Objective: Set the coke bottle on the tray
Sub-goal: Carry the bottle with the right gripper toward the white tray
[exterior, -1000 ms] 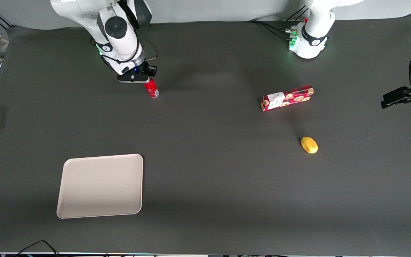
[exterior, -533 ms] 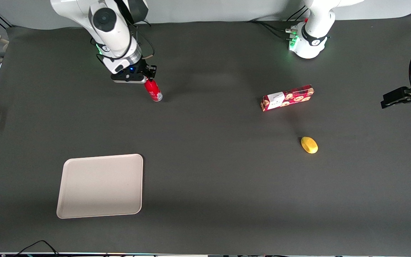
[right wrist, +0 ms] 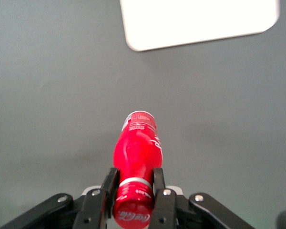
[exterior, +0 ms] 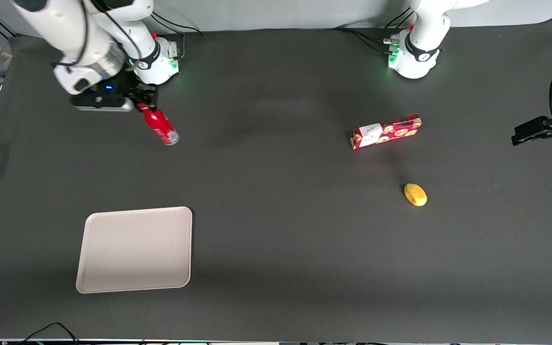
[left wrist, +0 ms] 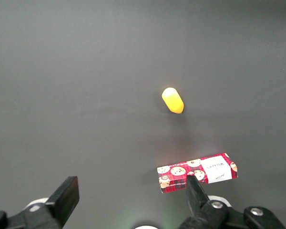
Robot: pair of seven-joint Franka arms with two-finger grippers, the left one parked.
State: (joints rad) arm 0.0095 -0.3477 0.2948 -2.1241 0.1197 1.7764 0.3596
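One small slim red coke bottle with a red cap, white lettering and a silvery base hangs tilted in the air above the dark grey table, its cap end up at the gripper and its silvery base slanting down and toward the front camera. In the right wrist view the same bottle shows its cap with white script nearest the camera and its body reaching away from it. The jaws are pressed onto the bottle's neck just under the cap, one black finger on each side, open only as wide as the neck. The gripper is at the working arm's end of the table, near that arm's base.

Nearer the front camera than the jaws, and well apart from them, lies the large flat cream-white rectangular tray with rounded corners and a low rim; the right wrist view catches one edge of it. Toward the parked arm's end of the table, well away from the jaws, lie a flat red cookie box and a small yellow oval object.
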